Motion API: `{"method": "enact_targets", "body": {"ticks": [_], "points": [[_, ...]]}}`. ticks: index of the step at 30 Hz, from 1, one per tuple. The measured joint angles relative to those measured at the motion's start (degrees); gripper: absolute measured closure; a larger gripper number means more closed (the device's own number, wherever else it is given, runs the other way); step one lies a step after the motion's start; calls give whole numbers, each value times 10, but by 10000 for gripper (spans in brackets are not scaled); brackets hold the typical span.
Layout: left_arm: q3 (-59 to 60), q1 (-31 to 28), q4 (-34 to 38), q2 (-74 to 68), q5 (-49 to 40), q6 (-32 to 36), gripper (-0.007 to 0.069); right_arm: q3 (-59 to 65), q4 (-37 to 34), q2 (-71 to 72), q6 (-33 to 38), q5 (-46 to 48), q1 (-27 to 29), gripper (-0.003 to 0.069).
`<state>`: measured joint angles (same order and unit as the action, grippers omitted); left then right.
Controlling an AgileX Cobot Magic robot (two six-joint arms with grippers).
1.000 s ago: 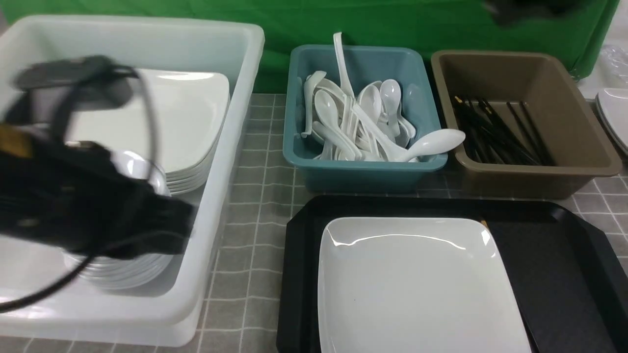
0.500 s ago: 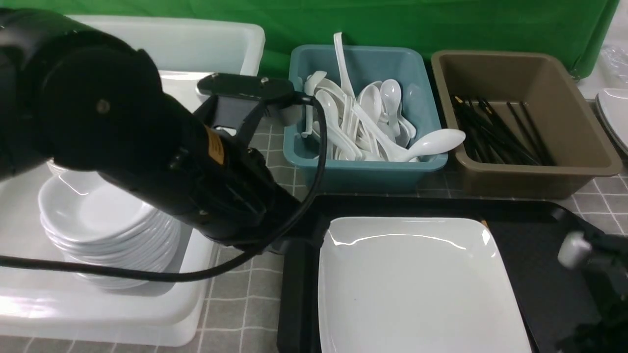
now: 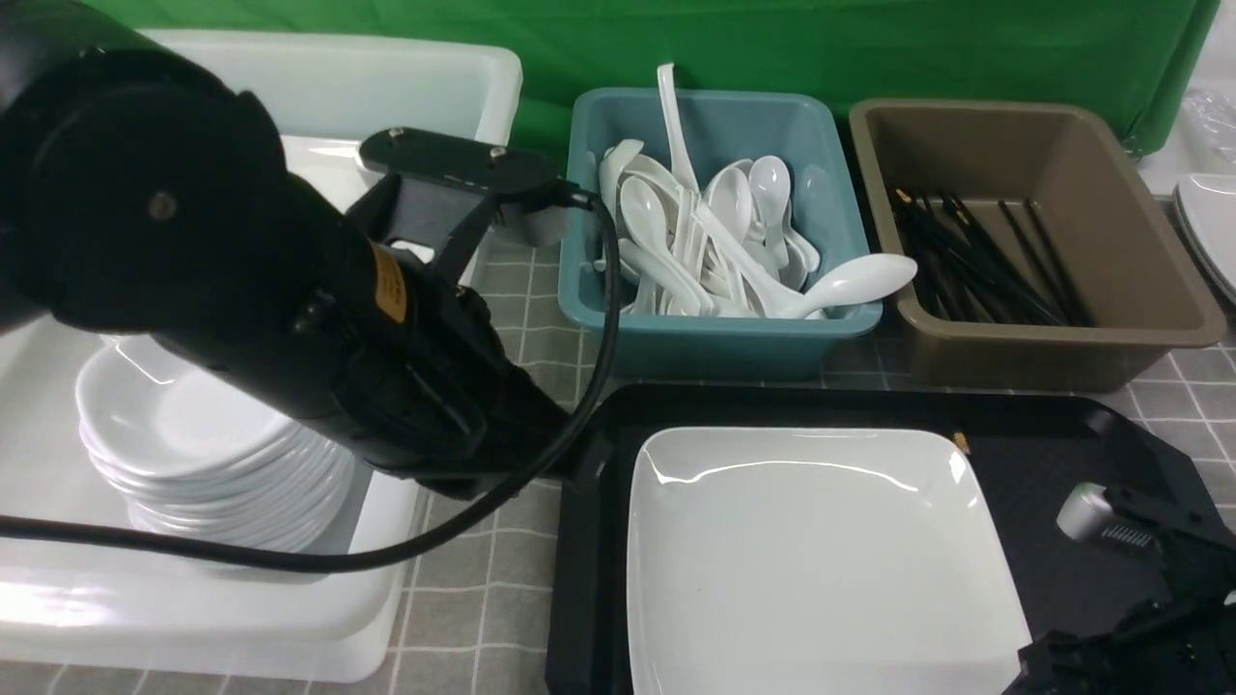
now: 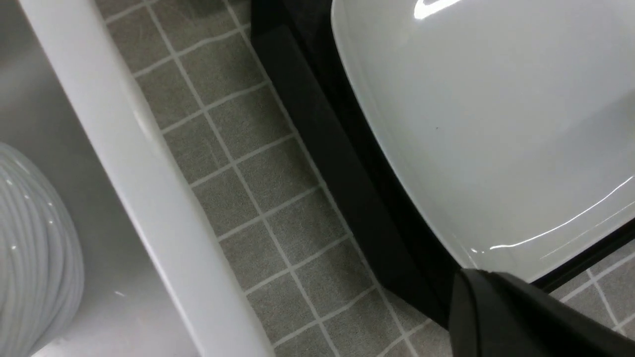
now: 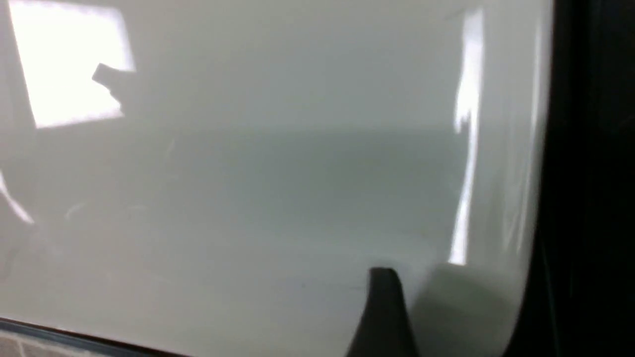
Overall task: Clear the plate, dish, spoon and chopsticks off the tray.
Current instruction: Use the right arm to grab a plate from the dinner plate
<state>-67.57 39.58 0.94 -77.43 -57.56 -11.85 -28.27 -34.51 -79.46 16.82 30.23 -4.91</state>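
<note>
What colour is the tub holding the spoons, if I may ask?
The tub is teal, clearest in the front view.

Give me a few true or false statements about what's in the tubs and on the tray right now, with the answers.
1. The large white square plate lies on the black plastic tray. True.
2. The teal plastic tub holds black sticks. False: it holds white soup spoons.
3. The brown plastic tub is empty. False: black chopsticks lie in it.
4. A stack of small round white dishes sits in the white tub. True.
</note>
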Motion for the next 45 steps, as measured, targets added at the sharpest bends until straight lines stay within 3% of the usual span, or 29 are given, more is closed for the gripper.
{"method": "enact_targets", "body": {"ticks": [7,18,25,28,35,43,45], "points": [[0,0,-14,0,-8,0,624,-18,-15,-2,16,8,-16,228],[0,0,-24,0,-9,-1,624,-35,-14,-2,21,17,-18,244],[0,0,-36,0,-7,-4,624,-35,-6,-3,19,-33,-75,408],[0,0,-36,0,-7,-4,624,-35,-6,-4,15,-39,-87,398],[0,0,-35,0,-9,-6,624,-35,-9,-14,8,-51,-90,277],[0,0,-35,0,-9,-8,624,-35,-12,-40,8,-59,-95,267],[0,0,-35,0,-10,-10,624,-35,-12,-40,8,-66,-100,301]]}}
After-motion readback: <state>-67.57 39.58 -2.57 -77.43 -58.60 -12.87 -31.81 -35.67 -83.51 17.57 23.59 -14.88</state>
